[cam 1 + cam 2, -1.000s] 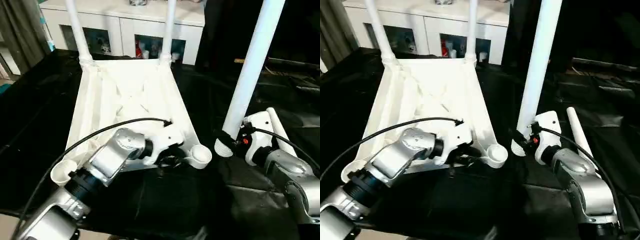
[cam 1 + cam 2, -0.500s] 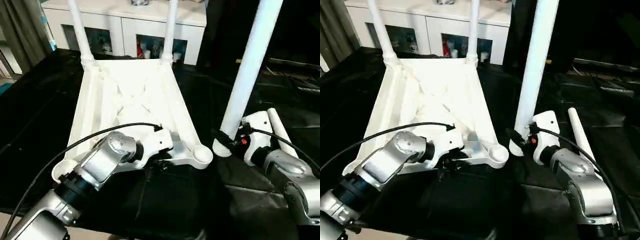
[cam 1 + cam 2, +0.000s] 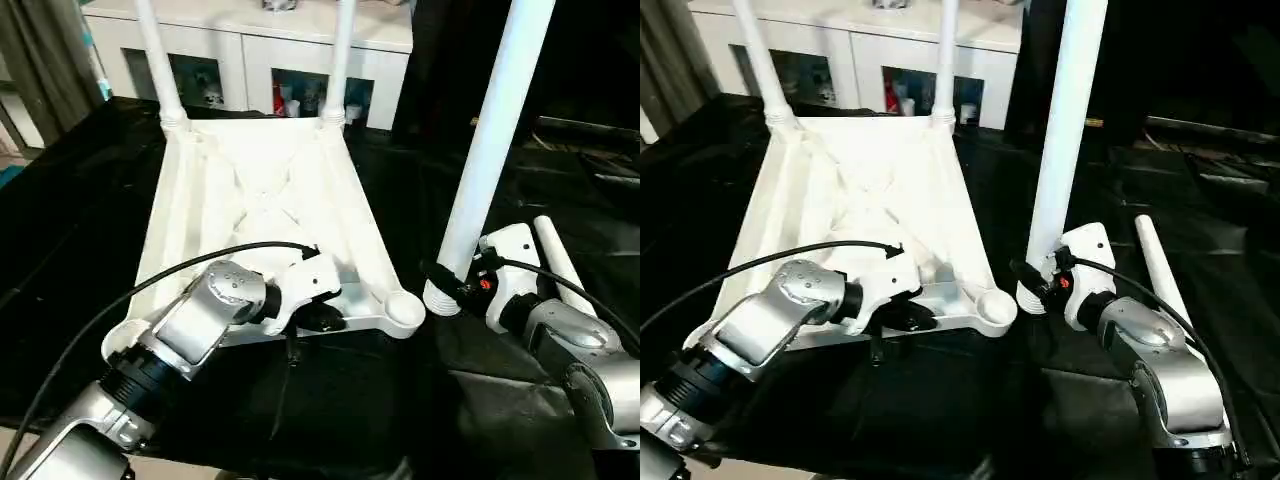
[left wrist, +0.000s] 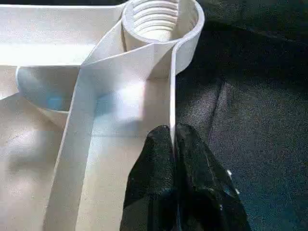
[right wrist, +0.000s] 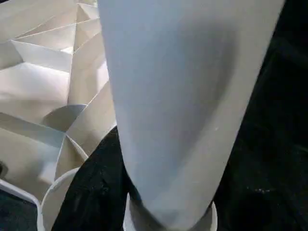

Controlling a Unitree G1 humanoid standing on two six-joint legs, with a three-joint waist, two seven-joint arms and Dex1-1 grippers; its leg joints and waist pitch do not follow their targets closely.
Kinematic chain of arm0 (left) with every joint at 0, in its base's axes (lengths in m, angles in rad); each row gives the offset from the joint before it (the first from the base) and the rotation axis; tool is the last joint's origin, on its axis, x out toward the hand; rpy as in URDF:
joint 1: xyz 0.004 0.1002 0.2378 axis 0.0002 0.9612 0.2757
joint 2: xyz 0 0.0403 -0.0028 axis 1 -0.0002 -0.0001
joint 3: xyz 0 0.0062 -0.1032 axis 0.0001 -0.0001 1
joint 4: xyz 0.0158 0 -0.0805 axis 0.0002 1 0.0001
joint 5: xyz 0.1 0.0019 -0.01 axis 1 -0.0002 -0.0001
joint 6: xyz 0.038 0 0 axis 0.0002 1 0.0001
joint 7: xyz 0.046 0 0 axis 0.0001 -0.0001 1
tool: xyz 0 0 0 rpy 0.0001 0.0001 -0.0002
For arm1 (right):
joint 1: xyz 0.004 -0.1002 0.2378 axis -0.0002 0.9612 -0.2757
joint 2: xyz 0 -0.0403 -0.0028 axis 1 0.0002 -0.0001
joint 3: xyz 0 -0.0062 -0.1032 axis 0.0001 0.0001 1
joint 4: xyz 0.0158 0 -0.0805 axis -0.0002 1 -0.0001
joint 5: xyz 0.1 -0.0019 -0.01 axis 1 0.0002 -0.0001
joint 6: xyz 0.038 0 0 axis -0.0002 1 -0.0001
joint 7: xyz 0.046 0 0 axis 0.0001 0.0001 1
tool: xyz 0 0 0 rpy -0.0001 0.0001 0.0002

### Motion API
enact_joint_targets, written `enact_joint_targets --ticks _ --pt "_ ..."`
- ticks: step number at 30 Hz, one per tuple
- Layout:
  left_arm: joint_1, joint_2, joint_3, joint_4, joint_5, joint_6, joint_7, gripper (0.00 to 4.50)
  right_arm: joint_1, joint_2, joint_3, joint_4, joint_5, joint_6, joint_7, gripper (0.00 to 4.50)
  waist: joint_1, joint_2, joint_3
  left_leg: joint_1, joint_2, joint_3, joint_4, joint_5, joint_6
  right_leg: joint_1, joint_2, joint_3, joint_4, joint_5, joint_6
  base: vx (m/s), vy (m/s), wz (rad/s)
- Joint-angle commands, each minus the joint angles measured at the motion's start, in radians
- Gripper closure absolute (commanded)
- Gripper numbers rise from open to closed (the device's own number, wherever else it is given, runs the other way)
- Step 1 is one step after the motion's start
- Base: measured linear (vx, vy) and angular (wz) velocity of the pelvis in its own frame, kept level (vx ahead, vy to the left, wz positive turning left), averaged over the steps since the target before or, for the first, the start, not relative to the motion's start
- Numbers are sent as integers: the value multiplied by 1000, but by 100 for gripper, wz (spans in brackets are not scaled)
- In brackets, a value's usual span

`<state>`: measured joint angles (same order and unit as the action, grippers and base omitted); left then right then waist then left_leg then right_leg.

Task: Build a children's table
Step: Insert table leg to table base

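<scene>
While the left gripper [image 4: 174, 139] pinches the table top [image 3: 262, 190] rim, right gripper [image 3: 455, 283] clasps a leg [image 3: 490, 150].

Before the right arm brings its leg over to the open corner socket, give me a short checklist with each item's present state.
1. Left hand pinched on the tabletop rim: ok, the black fingers are closed on the thin edge wall.
2. Near-right socket open: ok, empty, threads visible in the left wrist view.
3. Right hand holding the third leg: ok, gripped near its threaded base, the leg roughly upright.
4. Leg lined up over the socket: not ok, its base stands beside the socket, over the black cloth.
5. Two far legs seated: cannot tell how tightly.
6. Fourth leg at hand: ok, lying behind the right wrist.
</scene>
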<state>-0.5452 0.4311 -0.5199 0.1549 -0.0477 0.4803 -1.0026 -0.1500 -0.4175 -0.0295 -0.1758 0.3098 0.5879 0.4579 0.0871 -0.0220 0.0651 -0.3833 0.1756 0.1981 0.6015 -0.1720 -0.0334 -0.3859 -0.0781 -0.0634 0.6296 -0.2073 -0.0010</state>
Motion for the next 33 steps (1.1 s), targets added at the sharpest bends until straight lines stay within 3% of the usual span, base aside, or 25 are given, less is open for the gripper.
enact_joint_targets --ticks 1,8,9,14,15,24,25,28,29,30,33 --pt "9 15 -18 -11 19 -9 -12 450 -17 -9 -6 1 1 2 4 259 1 -8 -66 24 58 -30 -75 -203 -15 31 -77 54 -89 -243 -165 0 0 0" --pt "12 18 -19 1 34 -13 -15 450 -23 -11 -10 9 -2 0 10 259 1 -7 -66 23 58 -30 -75 -201 -17 32 -77 54 -87 -238 -167 0 0 0" --pt "6 10 -8 11 25 -11 -14 405 -24 -12 -10 11 -2 -1 10 259 1 -8 -66 24 58 -29 -75 -203 -18 31 -77 54 -87 -241 -168 0 0 0" --pt "-1 3 4 16 26 -19 -5 374 -24 -12 -10 9 -3 0 10 259 2 -8 -66 24 57 -30 -76 -213 -21 31 -77 54 -90 -259 -162 0 0 0" --pt "-2 2 4 18 28 -22 -6 361 -24 -12 -11 8 -4 0 10 259 2 -3 -67 25 58 -31 -76 -214 -23 30 -77 54 -90 -254 -163 0 0 0" --pt "-11 -15 23 44 19 -36 -6 361 -15 -7 -13 -3 -3 2 8 259 2 -1 -68 24 57 -30 -75 -207 -19 33 -76 54 -87 -218 -176 0 0 0" --pt "-11 -14 23 45 18 -36 -8 390 -14 -6 -13 -4 -2 2 8 259 2 -1 -68 24 57 -31 -75 -209 -20 33 -76 54 -88 -220 -176 0 0 0" --pt "-6 -11 24 44 5 -25 -30 397 -15 -4 -12 -3 1 2 12 259 2 -1 -68 26 58 -31 -76 -218 -24 32 -77 54 -88 -229 -177 0 0 0" --pt "-1 -4 20 40 11 -24 -40 426 -18 -3 -10 -1 4 0 17 259 3 -1 -67 25 58 -31 -76 -219 -24 33 -78 54 -88 -230 -178 0 0 0" --pt "2 -2 20 38 11 -22 -42 426 -22 0 -12 -1 9 3 18 259 2 -6 -67 24 58 -30 -76 -216 -21 33 -77 54 -88 -228 -176 0 0 0" --pt "13 10 14 32 16 -18 -51 440 -37 8 -17 1 30 6 31 259 1 -3 -67 24 58 -32 -76 -217 -20 33 -79 54 -88 -236 -176 0 0 0"
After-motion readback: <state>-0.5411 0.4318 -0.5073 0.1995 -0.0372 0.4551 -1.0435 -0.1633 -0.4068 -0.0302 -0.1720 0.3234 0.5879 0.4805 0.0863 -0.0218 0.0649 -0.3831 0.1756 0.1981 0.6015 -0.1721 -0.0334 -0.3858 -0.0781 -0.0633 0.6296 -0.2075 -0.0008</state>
